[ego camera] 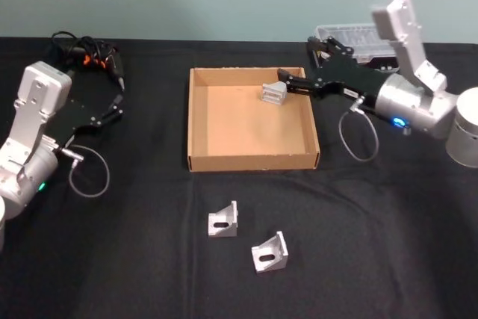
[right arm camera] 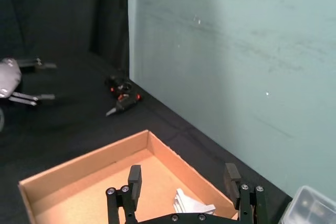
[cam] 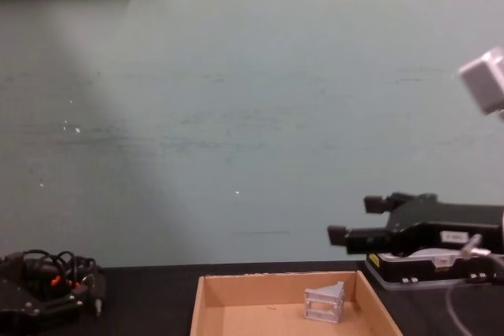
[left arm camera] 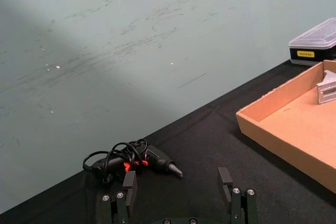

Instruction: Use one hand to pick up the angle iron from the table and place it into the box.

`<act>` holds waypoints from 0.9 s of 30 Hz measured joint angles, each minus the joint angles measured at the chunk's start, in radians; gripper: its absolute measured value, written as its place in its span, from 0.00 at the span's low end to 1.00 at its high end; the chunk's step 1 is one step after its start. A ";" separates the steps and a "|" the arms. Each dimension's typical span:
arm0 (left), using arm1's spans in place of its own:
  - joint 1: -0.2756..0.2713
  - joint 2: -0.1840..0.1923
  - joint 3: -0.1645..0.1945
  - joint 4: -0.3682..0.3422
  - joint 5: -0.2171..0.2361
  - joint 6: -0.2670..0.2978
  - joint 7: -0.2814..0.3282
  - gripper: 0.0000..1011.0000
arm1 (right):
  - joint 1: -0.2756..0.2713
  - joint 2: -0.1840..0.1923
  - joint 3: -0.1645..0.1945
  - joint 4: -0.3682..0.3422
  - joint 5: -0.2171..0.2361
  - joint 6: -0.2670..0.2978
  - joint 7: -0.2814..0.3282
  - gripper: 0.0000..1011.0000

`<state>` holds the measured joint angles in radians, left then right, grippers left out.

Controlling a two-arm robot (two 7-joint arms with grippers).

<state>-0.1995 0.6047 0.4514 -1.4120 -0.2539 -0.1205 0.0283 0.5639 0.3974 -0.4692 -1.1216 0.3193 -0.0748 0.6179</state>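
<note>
A silver angle iron lies inside the tan box, near its far right corner. My right gripper hovers open just above that corner, holding nothing. The right wrist view has the angle iron below the spread fingers. From the chest view the right gripper hangs clear above the angle iron. Two more angle irons rest on the black table in front of the box. My left gripper stays open at the far left, apart from everything.
A black plastic case with a clear lid stands behind the box on the right, close to the right arm. A corded hot glue gun lies at the back left near the left gripper. A teal wall closes the table's far side.
</note>
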 joint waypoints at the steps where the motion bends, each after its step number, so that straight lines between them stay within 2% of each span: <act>1: 0.000 0.000 0.000 0.000 0.000 0.000 0.000 0.99 | -0.009 0.007 0.005 -0.017 0.005 0.004 0.000 0.99; 5: 0.000 0.000 0.000 0.000 0.000 0.000 0.000 0.99 | -0.064 0.059 0.028 -0.124 0.041 0.028 0.016 0.99; 6: 0.000 0.000 0.000 0.000 0.000 0.000 0.000 0.99 | -0.087 0.087 0.037 -0.169 0.062 0.042 0.035 0.99; 8: 0.000 0.000 0.000 0.000 0.000 0.000 0.000 0.99 | -0.107 0.113 0.042 -0.208 0.080 0.055 0.054 0.99; 9: 0.000 0.000 0.000 0.000 0.000 0.000 0.000 0.99 | -0.126 0.141 0.045 -0.246 0.097 0.068 0.073 0.99; 13: 0.000 0.000 0.000 0.000 0.000 0.000 0.000 0.99 | -0.157 0.194 0.046 -0.308 0.121 0.090 0.111 0.99; 14: 0.000 0.000 0.000 0.000 0.000 0.000 0.000 0.99 | -0.169 0.222 0.044 -0.335 0.129 0.100 0.130 0.99; 20: 0.000 0.000 0.000 0.000 0.000 0.000 0.000 0.99 | -0.205 0.307 0.017 -0.405 0.144 0.124 0.189 0.99; 27: 0.000 0.000 0.000 0.000 0.000 0.000 0.000 0.99 | -0.233 0.361 -0.025 -0.441 0.149 0.144 0.228 0.99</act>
<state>-0.1995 0.6047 0.4514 -1.4119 -0.2540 -0.1206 0.0283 0.3312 0.7580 -0.4939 -1.5624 0.4684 0.0693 0.8462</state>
